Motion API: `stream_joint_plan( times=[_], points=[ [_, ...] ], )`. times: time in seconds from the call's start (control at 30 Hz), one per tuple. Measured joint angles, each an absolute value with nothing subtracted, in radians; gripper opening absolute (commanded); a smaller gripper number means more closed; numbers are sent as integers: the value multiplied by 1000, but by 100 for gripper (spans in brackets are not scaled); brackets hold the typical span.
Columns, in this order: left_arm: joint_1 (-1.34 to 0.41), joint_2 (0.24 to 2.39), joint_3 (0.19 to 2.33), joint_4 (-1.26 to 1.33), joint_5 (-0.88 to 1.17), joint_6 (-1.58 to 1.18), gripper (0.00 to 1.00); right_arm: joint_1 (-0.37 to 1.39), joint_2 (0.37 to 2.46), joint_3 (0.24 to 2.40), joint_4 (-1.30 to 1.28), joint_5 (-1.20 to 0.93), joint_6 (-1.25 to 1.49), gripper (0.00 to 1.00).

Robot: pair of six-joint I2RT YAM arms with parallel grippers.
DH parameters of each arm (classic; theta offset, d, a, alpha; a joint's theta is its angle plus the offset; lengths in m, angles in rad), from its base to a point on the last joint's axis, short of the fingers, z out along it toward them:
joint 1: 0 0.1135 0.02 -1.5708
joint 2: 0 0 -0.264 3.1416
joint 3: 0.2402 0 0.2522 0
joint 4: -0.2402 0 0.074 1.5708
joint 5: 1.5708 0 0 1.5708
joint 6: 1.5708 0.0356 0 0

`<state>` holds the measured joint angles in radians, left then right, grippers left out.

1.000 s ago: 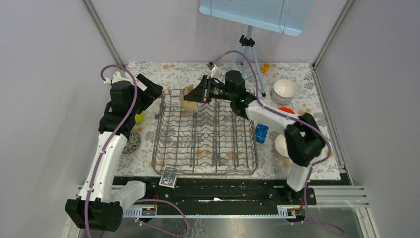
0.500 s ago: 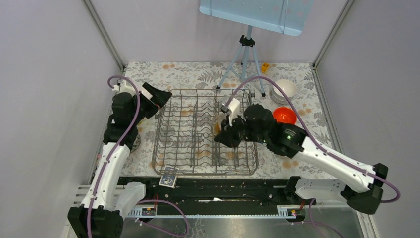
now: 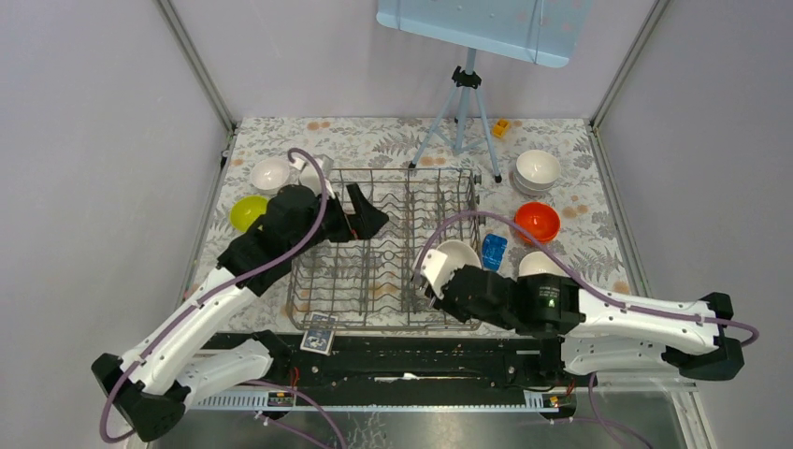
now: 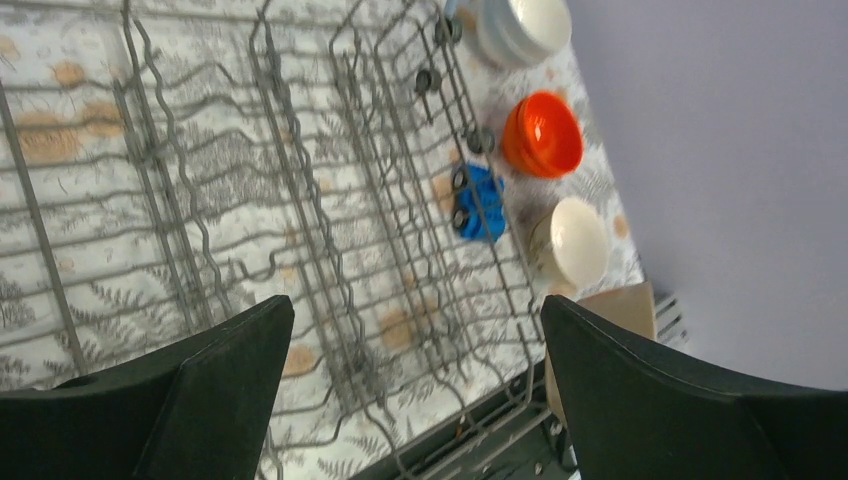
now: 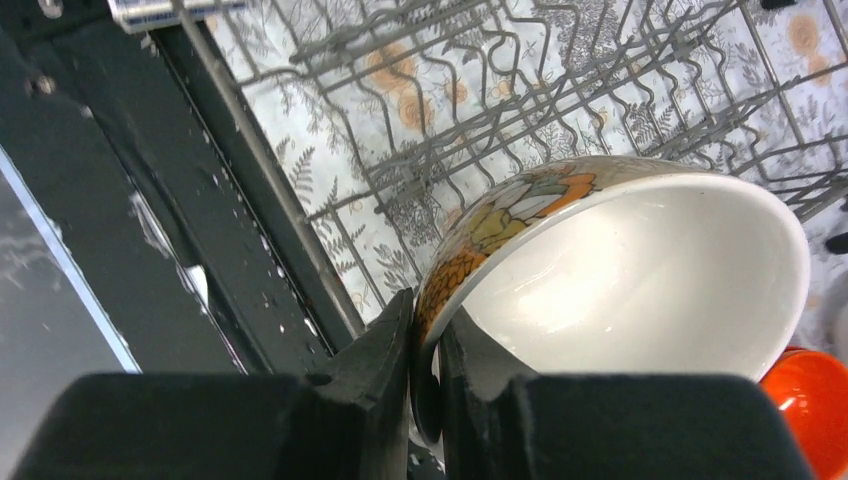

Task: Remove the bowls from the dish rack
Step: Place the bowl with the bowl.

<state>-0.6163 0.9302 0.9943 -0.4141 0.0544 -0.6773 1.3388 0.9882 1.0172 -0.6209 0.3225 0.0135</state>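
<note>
The grey wire dish rack [image 3: 374, 271] sits mid-table and holds no bowls that I can see. My right gripper [image 3: 438, 286] is shut on the rim of a white bowl with an orange pattern outside [image 3: 455, 258], held tilted above the rack's near right corner. In the right wrist view the fingers [image 5: 385, 350] pinch that bowl's [image 5: 640, 270] rim. My left gripper [image 3: 367, 221] is open and empty above the rack's middle; its wrist view shows the rack [image 4: 300, 180] between the spread fingers [image 4: 215, 385].
On the table stand a white bowl [image 3: 272, 173] and a lime-yellow bowl [image 3: 247, 212] at left. At right are stacked white bowls [image 3: 538, 168], an orange-red bowl [image 3: 537, 221], a pale bowl [image 3: 542, 265] and a blue block [image 3: 494, 251]. A tripod [image 3: 463, 103] stands behind.
My right gripper has drawn back toward the near right of the rack with the bowl. My left gripper has swung from the rack's far left corner to over its middle.
</note>
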Motion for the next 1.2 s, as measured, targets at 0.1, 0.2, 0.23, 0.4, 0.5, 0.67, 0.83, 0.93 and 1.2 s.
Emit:
stream_joint_plan(
  times=[0.1, 0.2, 0.23, 0.4, 0.5, 0.67, 0.83, 0.93, 1.2],
  points=[
    [-732, 938, 1008, -497, -27, -656, 99, 1441, 1006, 1014, -647, 404, -20, 0],
    [-833, 947, 1022, -576, -90, -643, 99, 1516, 1027, 1013, -655, 442, -49, 0],
    [-865, 953, 1031, -601, -110, -636, 99, 1540, 1035, 1013, -659, 455, -58, 0],
    [-1001, 1001, 1096, -687, -189, -617, 99, 1640, 1082, 1013, -670, 479, -100, 0],
    [-1069, 1030, 1134, -722, -221, -598, 99, 1711, 1123, 1013, -682, 490, -123, 0],
    [-1116, 1061, 1207, -787, -228, -537, 98, 1813, 1211, 1014, -746, 506, -165, 0],
    [-1179, 1090, 1288, -874, -234, -474, 95, 1871, 1262, 1021, -834, 510, -223, 0],
    [-1259, 1116, 1310, -925, -247, -456, 93, 1896, 1285, 1042, -878, 515, -262, 0],
    [-1391, 1223, 1350, -1045, -290, -440, 88, 1959, 1329, 1104, -938, 515, -358, 0]
  ],
)
